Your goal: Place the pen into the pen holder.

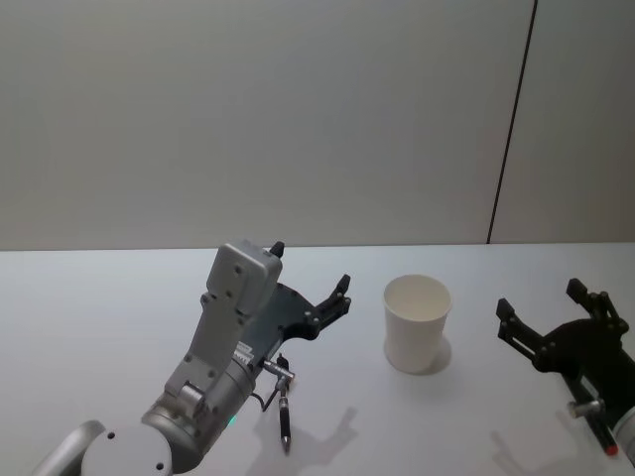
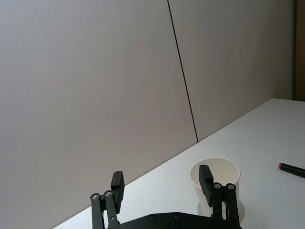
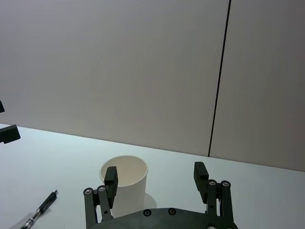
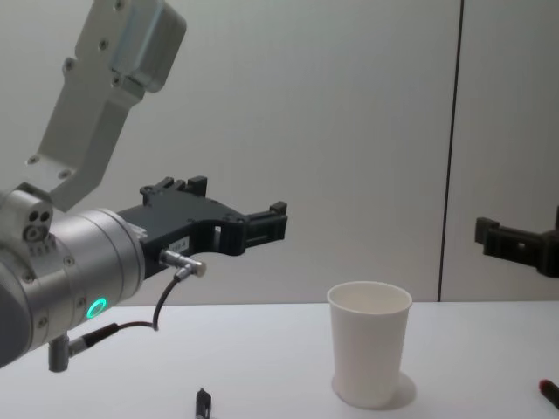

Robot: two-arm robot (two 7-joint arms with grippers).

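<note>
Pen (image 1: 285, 415): whole in head view, cropped in chest view; left end effector (image 1: 311, 266), right end effector (image 1: 541, 299) spread

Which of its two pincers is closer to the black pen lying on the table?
Left. The left pincer hangs open above the table, and the black pen lies below it, by that arm's wrist. The right pincer is across the white cup from the pen.

The cup (image 1: 417, 322) stands between left pincer (image 1: 312, 268) and right pincer (image 1: 541, 299), apart from both; bare desk (image 1: 99, 297) surrounds it, mouth unobstructed above.
</note>
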